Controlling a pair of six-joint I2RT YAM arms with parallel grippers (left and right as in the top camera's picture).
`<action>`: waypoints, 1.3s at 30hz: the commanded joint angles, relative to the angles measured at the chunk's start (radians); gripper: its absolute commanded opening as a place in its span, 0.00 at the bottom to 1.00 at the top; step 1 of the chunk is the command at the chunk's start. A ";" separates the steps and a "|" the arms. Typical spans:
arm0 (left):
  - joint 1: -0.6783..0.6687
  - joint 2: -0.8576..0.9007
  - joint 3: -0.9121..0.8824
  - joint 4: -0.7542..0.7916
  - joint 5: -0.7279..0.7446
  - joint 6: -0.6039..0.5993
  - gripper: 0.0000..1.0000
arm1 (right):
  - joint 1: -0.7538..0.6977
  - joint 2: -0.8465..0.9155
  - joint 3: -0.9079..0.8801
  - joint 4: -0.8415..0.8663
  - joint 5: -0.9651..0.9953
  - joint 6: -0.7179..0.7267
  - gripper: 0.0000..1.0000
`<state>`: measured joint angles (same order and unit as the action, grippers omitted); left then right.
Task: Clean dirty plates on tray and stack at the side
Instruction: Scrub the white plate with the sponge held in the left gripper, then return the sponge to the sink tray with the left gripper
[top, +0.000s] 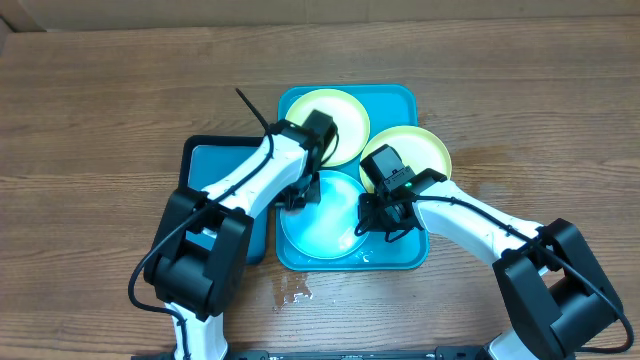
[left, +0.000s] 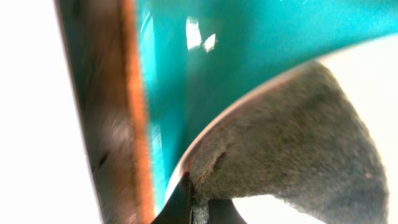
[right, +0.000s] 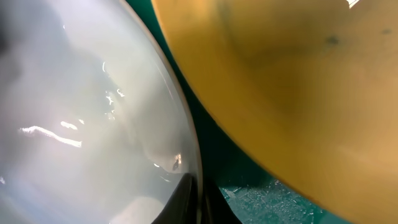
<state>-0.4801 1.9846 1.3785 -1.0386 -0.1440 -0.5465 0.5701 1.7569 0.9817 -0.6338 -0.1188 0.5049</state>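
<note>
Light-blue plate (top: 325, 232) at the near end of the turquoise tray (top: 398, 96) is rim-pinched by the right hand (top: 373, 222) while the left hand (top: 298, 195) carries its gripped grey sponge (left: 292, 143) off it; a hard tug may tear it loose, knocking the yellow-green plates (top: 345, 112).

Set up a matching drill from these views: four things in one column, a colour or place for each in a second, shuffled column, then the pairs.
Things:
1. light blue plate
2. large tray
3. sponge
4. small black-rimmed tray

Colour or place:
A. grey
B. on the table, beside the large tray
C. turquoise
D. inside the large tray, at the end nearest the arm bases

Pairs: 1-D, 2-C, 3-A, 4-B
</note>
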 joint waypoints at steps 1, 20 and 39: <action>0.021 0.014 0.057 0.079 0.195 0.047 0.04 | -0.009 0.027 -0.020 -0.030 0.095 -0.021 0.04; 0.246 -0.348 0.081 -0.178 0.214 0.172 0.04 | -0.010 0.027 -0.020 -0.045 0.053 -0.022 0.04; 0.358 -0.341 -0.246 0.022 0.087 0.066 0.04 | -0.010 0.026 -0.019 -0.070 0.050 -0.074 0.04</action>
<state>-0.1242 1.6444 1.1381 -1.0279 -0.0681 -0.4641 0.5594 1.7580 0.9871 -0.6575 -0.1310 0.4728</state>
